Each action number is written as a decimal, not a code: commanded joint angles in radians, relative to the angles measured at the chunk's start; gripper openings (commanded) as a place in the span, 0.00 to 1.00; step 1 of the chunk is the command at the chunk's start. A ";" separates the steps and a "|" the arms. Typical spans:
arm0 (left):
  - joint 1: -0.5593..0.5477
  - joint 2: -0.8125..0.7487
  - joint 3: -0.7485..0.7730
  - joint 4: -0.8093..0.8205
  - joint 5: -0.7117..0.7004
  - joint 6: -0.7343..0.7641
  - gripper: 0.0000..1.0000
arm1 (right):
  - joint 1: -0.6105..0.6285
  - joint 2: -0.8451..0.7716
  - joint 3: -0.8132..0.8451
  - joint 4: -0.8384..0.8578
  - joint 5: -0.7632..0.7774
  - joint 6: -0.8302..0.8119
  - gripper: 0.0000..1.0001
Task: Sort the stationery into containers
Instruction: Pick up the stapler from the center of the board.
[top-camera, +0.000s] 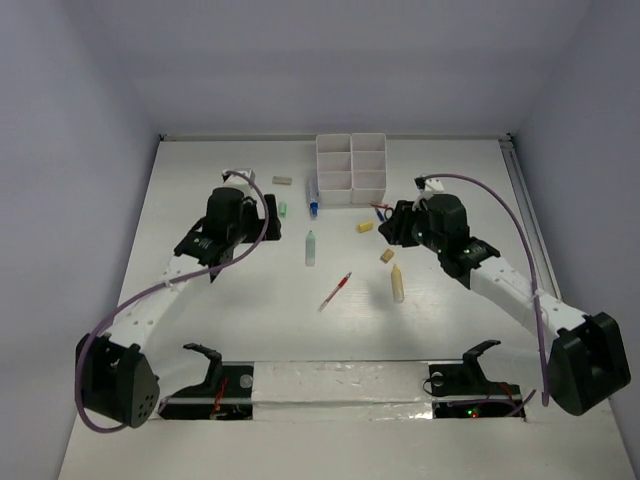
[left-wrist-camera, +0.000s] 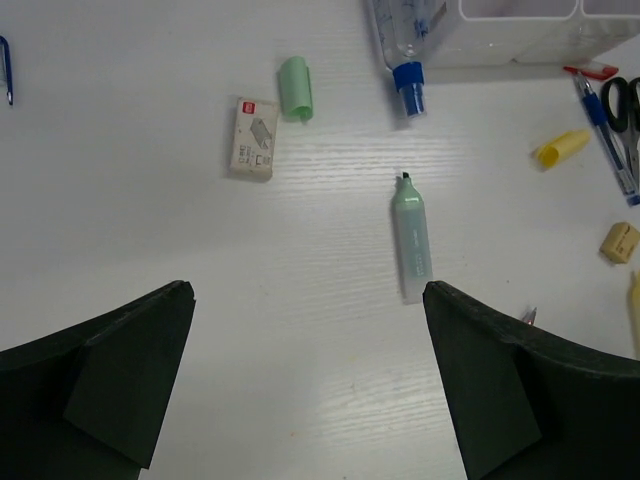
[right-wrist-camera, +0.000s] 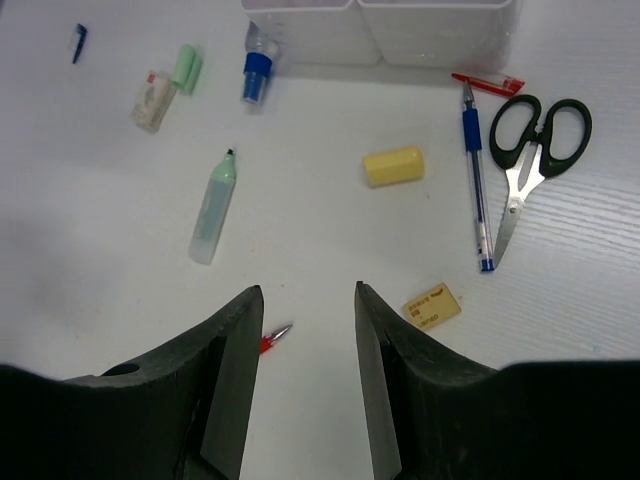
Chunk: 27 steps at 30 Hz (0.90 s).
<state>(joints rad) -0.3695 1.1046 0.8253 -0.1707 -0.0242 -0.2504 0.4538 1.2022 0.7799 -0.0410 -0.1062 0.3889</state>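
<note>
Pick step. My left gripper (left-wrist-camera: 308, 290) spread wide, empty; green marker (left-wrist-camera: 411, 240) just beside one finger (left-wrist-camera: 485, 385). Right gripper (right-wrist-camera: 308, 290) half-spread, empty. Tray (top-camera: 351, 168) far centre. Next: centre over marker, drop, pinch.

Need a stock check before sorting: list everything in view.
organizer tray: 1, white, far centre
capped tube: 1, clear with blue cap, beside tray
highlighter: 1, pale green, table centre
green cap: 1, green, left of capped tube
yellow cap: 1, yellow, near tray
labelled eraser: 1, white, beside green cap
tan eraser: 1, tan, near yellow cap
beige block: 1, beige, left of tray
red pen: 1, red, near centre
cream tube: 1, cream, right of red pen
blue pen: 1, blue, right of yellow cap
scissors: 1, black-handled, beside blue pen
red piece: 1, red, at tray's near wall
blue piece: 1, blue, far left
left gripper: 1, black, open
right gripper: 1, black, open
</note>
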 joint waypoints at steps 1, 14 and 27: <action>0.007 0.072 0.104 0.025 -0.014 0.000 0.98 | 0.009 -0.096 -0.043 0.119 -0.035 0.004 0.47; 0.007 0.541 0.319 0.013 -0.154 0.109 0.52 | 0.009 -0.254 -0.125 0.127 0.051 -0.008 0.47; 0.007 0.758 0.425 0.011 -0.200 0.180 0.49 | 0.009 -0.257 -0.126 0.131 0.014 -0.001 0.47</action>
<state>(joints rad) -0.3645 1.8500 1.1950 -0.1650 -0.1997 -0.1001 0.4538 0.9615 0.6563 0.0349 -0.0795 0.3923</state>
